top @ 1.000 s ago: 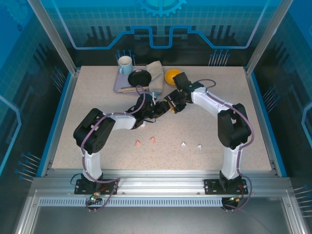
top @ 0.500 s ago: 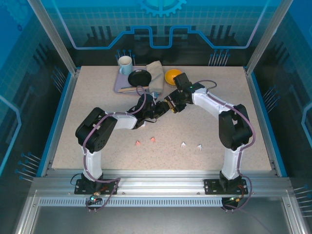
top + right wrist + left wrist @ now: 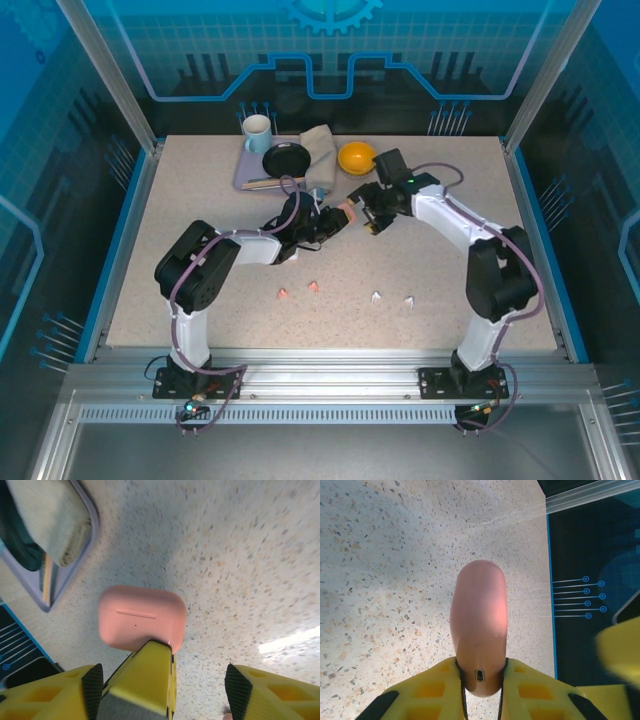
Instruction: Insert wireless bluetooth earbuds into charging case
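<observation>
Left tool [image 3: 481,666] squeezes the bottom end of the pink charging case [image 3: 479,610]. The case sticks straight out from it, with its lid closed. Right tool [image 3: 197,662] is spread wide just beside the case, its arm bent in from the right. Four earbuds [image 3: 314,286] lie on the table [image 3: 200,200], well apart from both tools, toward the near edge.
</observation>
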Robot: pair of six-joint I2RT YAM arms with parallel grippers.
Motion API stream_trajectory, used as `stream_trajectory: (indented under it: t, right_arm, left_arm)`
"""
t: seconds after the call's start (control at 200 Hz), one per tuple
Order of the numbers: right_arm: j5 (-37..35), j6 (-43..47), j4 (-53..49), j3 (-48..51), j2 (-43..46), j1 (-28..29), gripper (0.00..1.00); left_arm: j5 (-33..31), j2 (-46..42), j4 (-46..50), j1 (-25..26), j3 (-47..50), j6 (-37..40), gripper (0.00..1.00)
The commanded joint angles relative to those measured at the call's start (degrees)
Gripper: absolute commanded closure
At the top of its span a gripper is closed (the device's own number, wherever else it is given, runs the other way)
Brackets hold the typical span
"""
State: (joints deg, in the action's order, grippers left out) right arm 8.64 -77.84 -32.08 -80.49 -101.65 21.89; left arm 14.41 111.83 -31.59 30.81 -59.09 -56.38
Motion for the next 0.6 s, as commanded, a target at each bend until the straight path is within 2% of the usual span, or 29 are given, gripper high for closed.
stream_trajectory:
  t: [0.0, 0.14, 0.27, 0.43, 0.595]
  right_arm:
    - [0.55, 12.79, 1.56, 3.73, 5.82, -4.0, 0.25]
    - [8.41, 29.47, 15.36, 13.52, 11.96, -8.34, 0.23]
    - [15.61, 37.85, 23.01, 20.07, 16.46, -10.74, 0.22]
    - [23.52, 41.45, 28.6, 22.45, 16.77, -10.52, 0.23]
    - [25.08, 41.89, 30.46, 22.13, 14.21, -8.53, 0.25]
  left_arm:
    - [6.61, -1.25, 2.17, -0.52, -2.82, 5.26, 0.96]
    - [15.16, -4.83, 10.13, -1.91, -4.25, 13.24, 0.96]
    - [21.02, -7.75, 17.41, -3.33, -5.97, 18.95, 0.96]
    - [25.68, -8.83, 21.32, -4.62, -8.12, 21.23, 0.96]
    - [27.15, -8.91, 23.32, -4.75, -9.89, 21.75, 0.96]
